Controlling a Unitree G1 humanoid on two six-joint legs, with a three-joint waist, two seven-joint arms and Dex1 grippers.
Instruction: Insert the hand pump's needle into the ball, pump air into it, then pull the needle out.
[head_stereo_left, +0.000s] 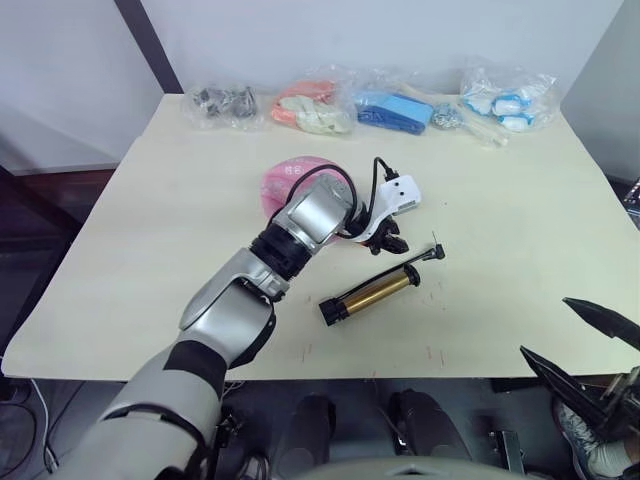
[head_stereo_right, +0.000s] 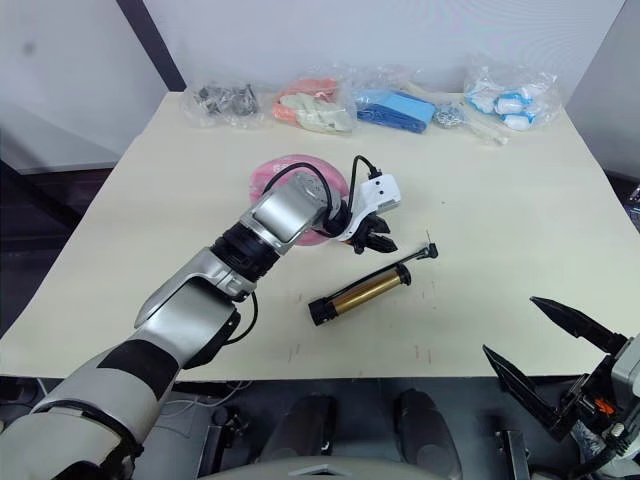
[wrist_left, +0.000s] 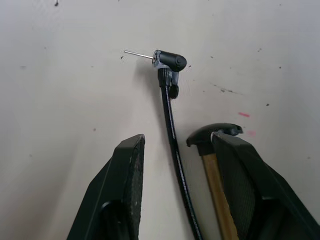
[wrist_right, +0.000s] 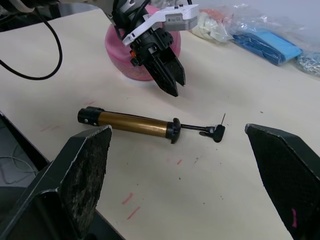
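Left wrist view: left gripper (wrist_left: 177, 187) jaws part open, straddling the thin black hose (wrist_left: 170, 130); needle (wrist_left: 138, 54) upper centre. Slim gold-brass hand pump (head_stereo_left: 375, 292) lies mid-desk: rigid, probably light; grip the barrel, the pin looks fragile.

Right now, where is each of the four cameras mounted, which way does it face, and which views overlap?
Left and right eye views: head-mounted, looking forward and down on the cream table; they show the left gripper by the pink rubber ball.
Left wrist view: along the part-open left fingers at the thin metal needle.
Right wrist view: between open right gripper fingers across the table.
All share the gold-brass hand pump.
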